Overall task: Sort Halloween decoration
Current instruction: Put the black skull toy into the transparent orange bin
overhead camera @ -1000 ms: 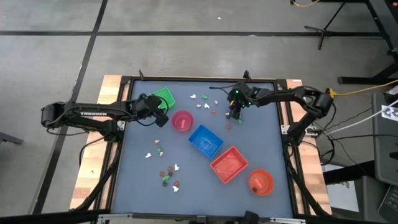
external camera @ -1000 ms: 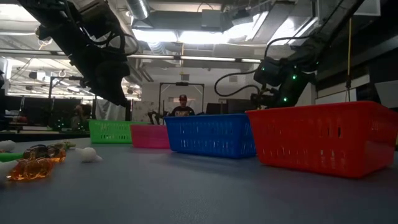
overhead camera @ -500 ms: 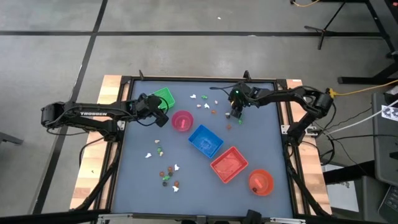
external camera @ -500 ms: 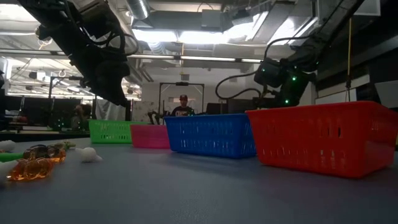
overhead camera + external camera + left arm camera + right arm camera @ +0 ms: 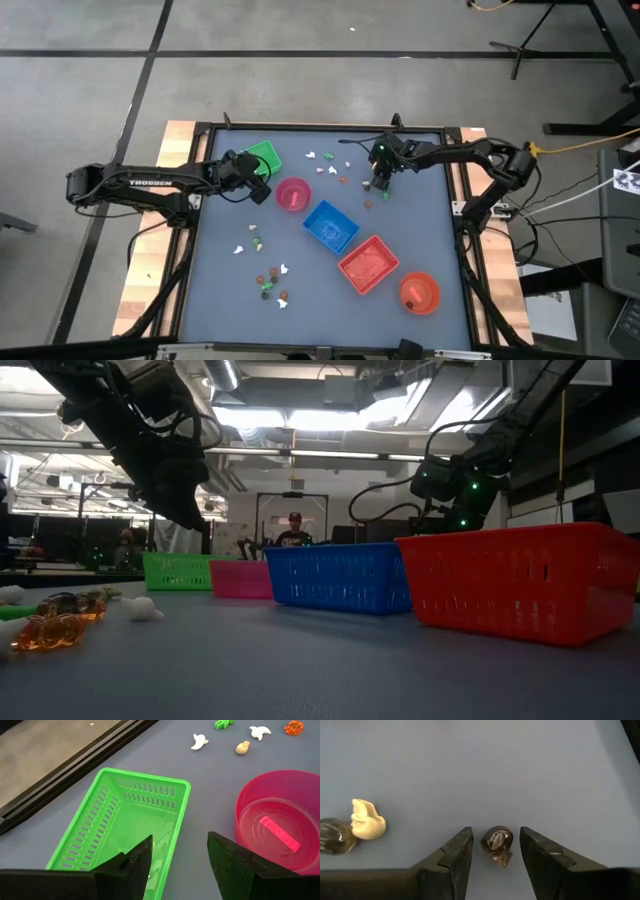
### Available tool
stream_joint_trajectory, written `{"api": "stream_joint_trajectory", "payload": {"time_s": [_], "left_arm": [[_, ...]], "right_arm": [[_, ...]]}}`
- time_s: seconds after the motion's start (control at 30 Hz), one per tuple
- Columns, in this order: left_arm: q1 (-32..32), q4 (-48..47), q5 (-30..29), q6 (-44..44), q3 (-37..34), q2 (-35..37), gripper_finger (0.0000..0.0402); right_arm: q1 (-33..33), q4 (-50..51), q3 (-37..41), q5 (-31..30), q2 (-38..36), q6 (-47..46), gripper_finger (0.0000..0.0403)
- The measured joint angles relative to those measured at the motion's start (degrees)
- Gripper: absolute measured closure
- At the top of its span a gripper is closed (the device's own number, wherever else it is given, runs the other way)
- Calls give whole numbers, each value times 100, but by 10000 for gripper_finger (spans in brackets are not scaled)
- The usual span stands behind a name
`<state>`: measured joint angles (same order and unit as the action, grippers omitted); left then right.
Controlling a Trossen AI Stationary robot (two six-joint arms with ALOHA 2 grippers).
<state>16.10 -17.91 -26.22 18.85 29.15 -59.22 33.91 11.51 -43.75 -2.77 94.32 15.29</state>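
Between the right hand's (image 5: 491, 851) spread fingers a dark skull trinket (image 5: 497, 844) is framed, lying ungripped on the grey surface (image 5: 470, 765).
Beside it, a white trinket (image 5: 366, 820) is seen touching another dark piece (image 5: 334, 836). Farther off, the left hand (image 5: 179, 854) is held open over the green tray (image 5: 125, 820), next to the pink bowl (image 5: 280, 827); more trinkets (image 5: 270, 280) are scattered near the front.

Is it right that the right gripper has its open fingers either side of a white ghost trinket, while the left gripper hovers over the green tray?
Not quite: the right wrist view shows the right gripper straddling a dark brown skull trinket, not a white one; the white trinket lies off to the side. The rest holds: the left gripper hangs open over the green tray.
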Motion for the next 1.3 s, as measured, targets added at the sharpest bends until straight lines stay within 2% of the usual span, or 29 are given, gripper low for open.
{"api": "stream_joint_trajectory", "payload": {"time_s": [0.37, 0.67, 0.87, 1.2, 1.3], "left_arm": [[2, 0, 0, 0, 0, 0, 227], [0, 0, 0, 0, 0, 0, 227], [1, -1, 0, 0, 0, 0, 227], [2, -2, 0, 0, 0, 0, 227], [0, -2, 0, 0, 0, 0, 227]], "right_arm": [[-2, 17, 2, 92, 0, 2, 328], [-9, 18, 4, 196, 2, 3, 314], [-9, 107, -43, 214, 3, 4, 325], [-20, 2339, -1232, 306, 22, 7, 326], [-20, 3103, -1746, 627, 22, 5, 325]]}}
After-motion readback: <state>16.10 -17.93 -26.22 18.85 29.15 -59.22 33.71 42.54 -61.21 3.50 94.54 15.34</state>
